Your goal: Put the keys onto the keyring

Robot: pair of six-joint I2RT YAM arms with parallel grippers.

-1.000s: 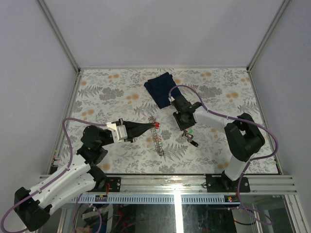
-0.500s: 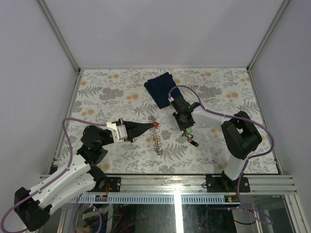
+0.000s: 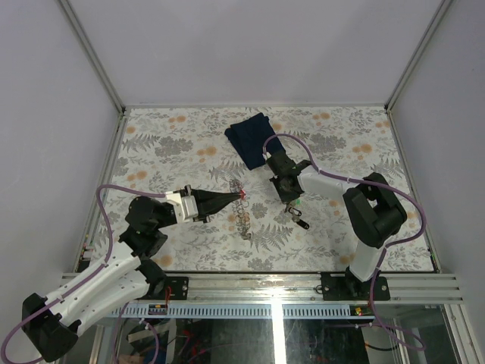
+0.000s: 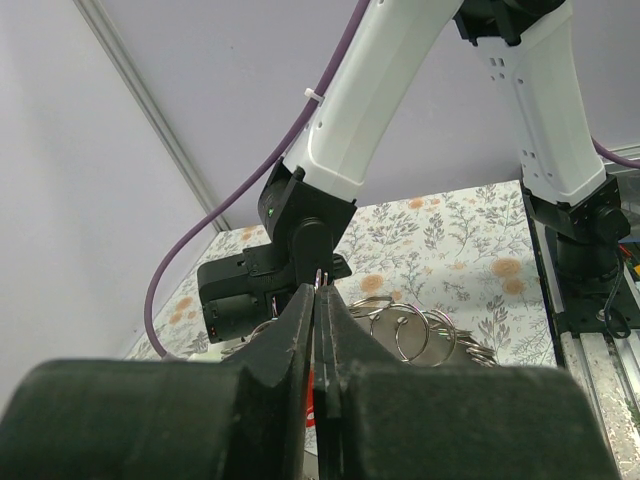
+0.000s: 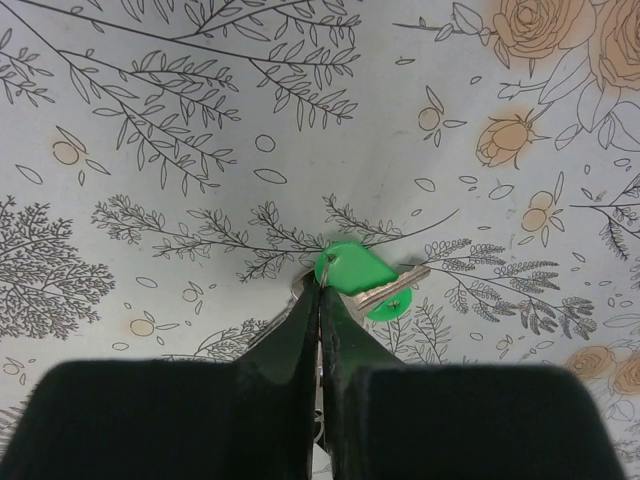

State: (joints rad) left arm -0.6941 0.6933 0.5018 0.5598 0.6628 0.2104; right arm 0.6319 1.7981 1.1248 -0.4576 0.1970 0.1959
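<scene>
I work in soft, even, bright light from overhead, throwing only faint shadows on the floral table (image 3: pixel 174 144). The overhead view is sharp. In both wrist views my near fingers (image 5: pixel 285 345) loom dark and blurred, while the surfaces beyond are crisp.

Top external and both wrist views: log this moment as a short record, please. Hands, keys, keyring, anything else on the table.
left hand: shut, tips at the far end of the keyring, beside a red key; which of them it pinches is unclear
right hand: shut, tips on the edge of the green key head, apparently pinching it
keyring: held up in the air at the left hand's tips
black key: on the table just nearer than the green key, apart from the keyring
blue cloth: folded, far side of the table, untouched
</scene>
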